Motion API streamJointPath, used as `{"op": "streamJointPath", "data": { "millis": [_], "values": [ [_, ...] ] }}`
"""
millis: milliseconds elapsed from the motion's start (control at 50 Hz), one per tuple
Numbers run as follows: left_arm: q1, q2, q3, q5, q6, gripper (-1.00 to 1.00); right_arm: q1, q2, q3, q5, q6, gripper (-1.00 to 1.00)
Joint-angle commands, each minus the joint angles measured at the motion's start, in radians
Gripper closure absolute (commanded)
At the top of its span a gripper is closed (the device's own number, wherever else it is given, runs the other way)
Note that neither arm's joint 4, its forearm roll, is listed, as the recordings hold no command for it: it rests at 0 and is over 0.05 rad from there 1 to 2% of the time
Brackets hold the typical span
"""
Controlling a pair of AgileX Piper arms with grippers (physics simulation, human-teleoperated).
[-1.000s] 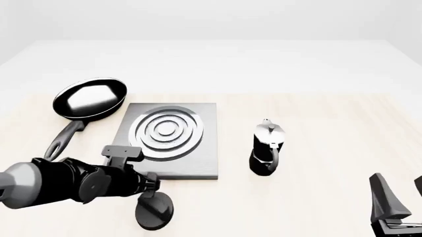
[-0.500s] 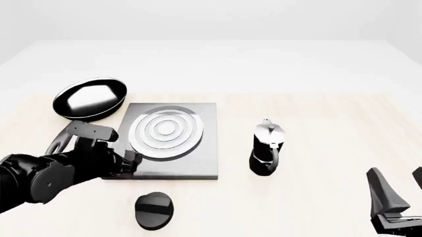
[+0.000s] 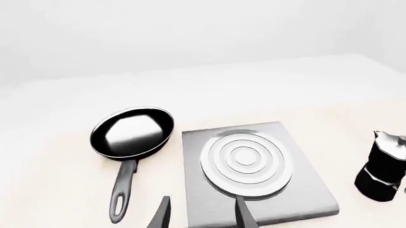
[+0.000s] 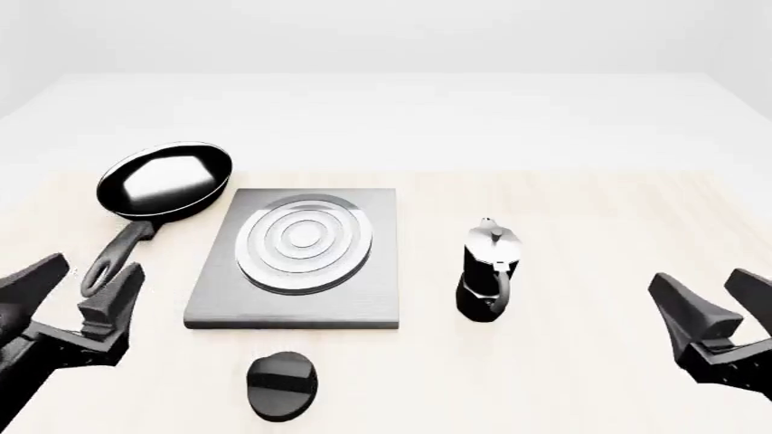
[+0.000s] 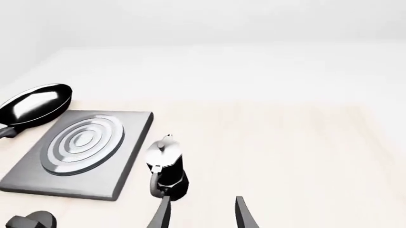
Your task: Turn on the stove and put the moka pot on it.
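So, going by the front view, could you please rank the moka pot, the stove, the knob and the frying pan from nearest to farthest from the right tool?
From the right tool, open at the table's right edge:
1. Moka pot, just to its left.
2. Stove, behind the knob.
3. Knob, near edge, left of centre.
4. Frying pan, far left corner.

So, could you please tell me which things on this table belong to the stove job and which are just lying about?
For the job:
- flat grey square stove slab with silver burner rings
- black round stove knob
- small black-and-silver moka pot

Lying about:
- black long-handled frying pan
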Motion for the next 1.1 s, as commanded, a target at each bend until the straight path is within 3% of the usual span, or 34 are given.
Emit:
{"op": "streamJointPath", "data": {
  "millis": [20, 100, 120, 160, 380, 560, 1100],
  "values": [
    [0.106, -0.443, 0.151, 0.055, 0.002, -1.00, 0.020, 0.051, -0.112, 0.143, 0.020, -1.00],
    [0.093, -0.472, 0.195, 0.012, 0.007, -1.00, 0.036, 0.063, -0.144, 0.187, 0.011, -1.00],
    [0.094, -0.473, 0.214, -0.034, 0.053, -1.00, 0.039, 0.067, -0.154, 0.199, 0.013, -1.00],
    [0.083, -0.473, 0.202, -0.026, 0.013, -1.00, 0.054, 0.081, -0.173, 0.220, 0.010, -1.00],
    [0.094, -0.473, 0.227, -0.065, 0.021, -1.00, 0.107, 0.161, -0.244, 0.245, -0.015, -1.00],
    [0.094, -0.473, 0.230, -0.062, 0.013, -1.00, 0.155, 0.236, -0.233, 0.196, -0.033, -1.00],
    [0.096, -0.473, 0.234, -0.048, 0.019, -1.00, 0.223, 0.431, -0.169, -0.029, -0.003, -1.00]
  ]
}}
